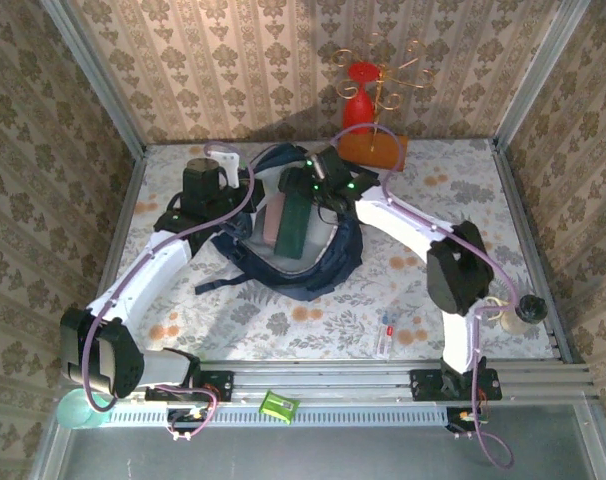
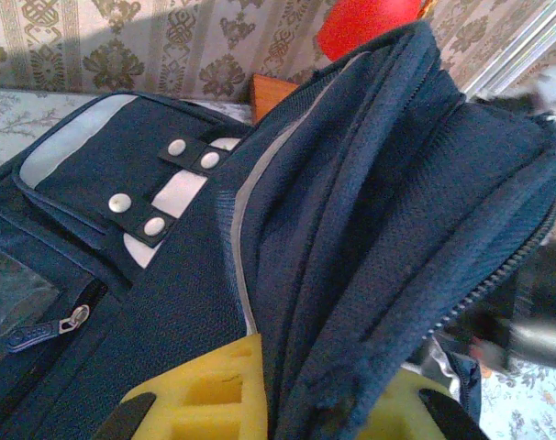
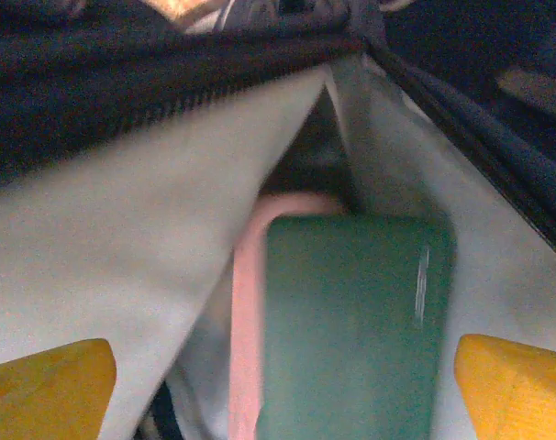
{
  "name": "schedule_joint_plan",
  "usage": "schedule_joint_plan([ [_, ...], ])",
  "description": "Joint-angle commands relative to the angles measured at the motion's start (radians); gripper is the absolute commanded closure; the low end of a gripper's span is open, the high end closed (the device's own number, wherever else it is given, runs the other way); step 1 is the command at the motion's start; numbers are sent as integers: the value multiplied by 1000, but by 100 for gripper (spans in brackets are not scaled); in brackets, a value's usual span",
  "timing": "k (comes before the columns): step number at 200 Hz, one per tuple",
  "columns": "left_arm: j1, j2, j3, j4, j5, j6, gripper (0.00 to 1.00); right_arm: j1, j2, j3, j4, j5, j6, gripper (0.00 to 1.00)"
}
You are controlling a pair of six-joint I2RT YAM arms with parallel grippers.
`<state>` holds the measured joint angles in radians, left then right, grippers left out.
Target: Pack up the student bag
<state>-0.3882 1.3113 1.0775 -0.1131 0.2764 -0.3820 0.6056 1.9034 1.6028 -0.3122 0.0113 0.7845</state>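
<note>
The student bag (image 1: 328, 262), dark navy with a pale lining, lies open at the table's middle. In the left wrist view its front patch with small buckles (image 2: 168, 188) faces me. My left gripper (image 1: 239, 170) is at the bag's far left rim, and its yellow fingers (image 2: 200, 394) are shut on a fold of the navy fabric (image 2: 351, 275). A green book (image 1: 295, 225) and a pink book (image 1: 273, 225) stand inside the opening. My right gripper (image 1: 308, 188) hovers over them, open, its yellow fingers (image 3: 49, 390) wide on either side of the green book (image 3: 351, 330).
A red vase with a gold wire stand (image 1: 361, 95) and an orange-brown block (image 1: 373, 148) are at the back. A small pen-like item (image 1: 386, 335) lies near the front, a glass jar (image 1: 528, 310) at the right edge, and a green packet (image 1: 279, 405) on the rail.
</note>
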Motion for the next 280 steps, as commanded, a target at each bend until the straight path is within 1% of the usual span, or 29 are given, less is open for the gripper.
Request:
schedule_joint_plan([
  [1,-5,-57,18,201,1,-30,100,-6,-177,-121,-52,-110,-125,3],
  [15,-6,-53,14,201,-2,-33,100,-7,-278,-214,-47,-154,-152,3],
  [24,-10,-54,8,201,-7,-37,100,-7,-348,-292,-45,-146,-156,4],
  [30,-13,-55,2,201,-11,-41,100,-7,-394,-340,-51,-124,-156,4],
  [46,-32,-67,-23,204,-31,-43,100,-7,-483,-457,-100,16,-124,5],
  [57,-49,-78,-42,205,-49,-44,100,-8,-491,-516,-113,85,-99,5],
  [64,-61,-85,-56,207,-60,-43,100,-10,-476,-541,-100,105,-81,5],
  [75,-62,-94,-75,207,-77,-43,100,-13,-433,-565,-22,63,-68,5],
  [77,-85,-96,-77,206,-79,-43,100,-15,-420,-567,-4,50,-68,5],
  [83,-98,-99,-85,203,-89,-46,100,-20,-383,-570,53,11,-67,6],
  [90,-108,-104,-95,201,-101,-55,100,-33,-334,-558,103,-39,-67,8],
  [105,-128,-119,-118,196,-111,-75,100,-88,-232,-503,146,-146,-60,19],
  [109,-136,-127,-125,192,-116,-80,100,-102,-210,-489,156,-165,-63,24],
  [122,-173,-163,-156,186,-159,-92,100,-140,-153,-442,173,-200,-94,49],
  [131,-211,-192,-188,197,-215,-109,100,-158,-103,-382,153,-239,-132,58],
  [141,-251,-211,-225,225,-282,-136,100,-176,-22,-281,91,-314,-174,61],
  [147,-277,-212,-240,246,-299,-152,100,-183,29,-213,54,-361,-192,63],
  [158,-307,-186,-245,273,-309,-167,100,-190,107,-108,19,-421,-212,68],
  [174,-338,-109,-212,269,-321,-167,100,-206,181,11,-12,-457,-235,69],
  [188,-350,-21,-170,273,-322,-159,93,-229,212,94,-63,-471,-255,69],
  [195,-353,19,-143,266,-307,-151,88,-242,210,115,-88,-467,-272,67],
  [203,-351,55,-109,242,-288,-141,82,-254,195,123,-119,-434,-299,65],
  [217,-354,78,-67,197,-270,-113,63,-279,138,93,-190,-338,-347,56],
  [228,-353,66,-61,171,-276,-81,50,-296,68,25,-219,-244,-373,49],
  [239,-350,28,-74,144,-299,-51,40,-311,-19,-69,-220,-161,-382,41],
  [253,-343,-37,-119,116,-321,-25,28,-324,-139,-202,-196,-79,-380,34],
  [264,-330,-98,-171,97,-342,-19,21,-323,-227,-292,-178,-16,-370,30],
  [280,-297,-199,-275,54,-375,-23,16,-300,-363,-424,-127,13,-350,27],
])
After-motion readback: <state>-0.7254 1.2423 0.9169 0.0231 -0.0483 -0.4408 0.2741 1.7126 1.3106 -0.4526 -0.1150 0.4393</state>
